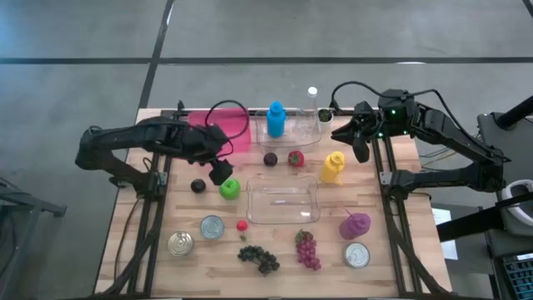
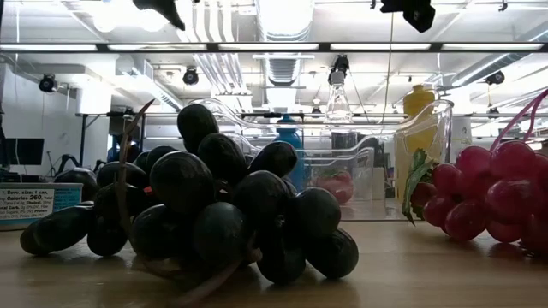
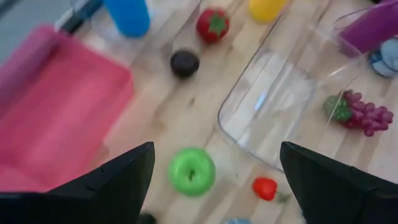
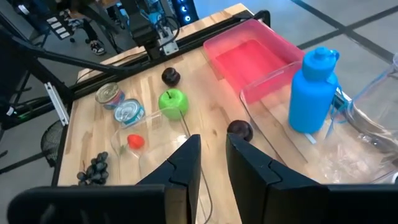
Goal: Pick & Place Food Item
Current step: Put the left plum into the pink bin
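Note:
The green apple (image 1: 230,188) lies on the wooden table, left of the clear tray (image 1: 283,204). My left gripper (image 1: 221,172) hangs open above the table, just to the far-left of the apple. In the left wrist view the apple (image 3: 191,171) shows between its wide-spread fingers (image 3: 216,155), which touch nothing. My right gripper (image 1: 360,147) is slightly open and holds nothing. It waits in the air near the table's far right corner, beside the yellow bottle (image 1: 333,167). Its own view looks past the slightly parted fingers (image 4: 213,155) over the table.
A pink tray (image 1: 225,129), a blue bottle (image 1: 276,119) and a second clear bin (image 1: 298,125) stand at the far edge. Two dark plums (image 1: 271,159) (image 1: 197,186) and a strawberry (image 1: 296,157) lie nearby. Cans (image 1: 212,227), black grapes (image 1: 258,258), red grapes (image 1: 306,250) and a purple bottle (image 1: 354,225) fill the near side.

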Motion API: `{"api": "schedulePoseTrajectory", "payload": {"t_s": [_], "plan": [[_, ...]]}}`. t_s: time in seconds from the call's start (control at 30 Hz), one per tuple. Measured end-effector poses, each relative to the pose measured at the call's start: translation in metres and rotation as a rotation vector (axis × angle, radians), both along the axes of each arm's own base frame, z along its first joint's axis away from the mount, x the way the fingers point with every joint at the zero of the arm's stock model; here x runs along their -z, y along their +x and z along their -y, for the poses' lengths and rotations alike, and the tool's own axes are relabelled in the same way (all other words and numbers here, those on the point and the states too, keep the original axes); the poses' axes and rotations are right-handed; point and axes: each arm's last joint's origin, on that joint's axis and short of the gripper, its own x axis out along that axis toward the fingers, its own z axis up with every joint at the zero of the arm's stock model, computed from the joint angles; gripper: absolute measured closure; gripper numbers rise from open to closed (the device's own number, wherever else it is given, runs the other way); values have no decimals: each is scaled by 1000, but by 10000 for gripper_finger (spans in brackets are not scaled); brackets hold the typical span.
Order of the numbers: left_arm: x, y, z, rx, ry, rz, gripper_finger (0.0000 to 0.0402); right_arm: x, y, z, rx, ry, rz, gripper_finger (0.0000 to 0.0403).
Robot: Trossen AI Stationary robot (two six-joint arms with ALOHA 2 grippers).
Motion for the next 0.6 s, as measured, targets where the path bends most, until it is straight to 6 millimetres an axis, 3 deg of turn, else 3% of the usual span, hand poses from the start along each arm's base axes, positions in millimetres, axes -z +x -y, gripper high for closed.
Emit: {"api": "schedulePoseTrajectory", "payload": {"t_s": [0.37, 0.6], "plan": [[53, -3, 5, -115, -180, -192, 54, 0, 0, 0, -3, -6, 1, 346], [90, -14, 3, -314, -221, -356, 51, 0, 0, 0, -3, -6, 3, 341]]}}
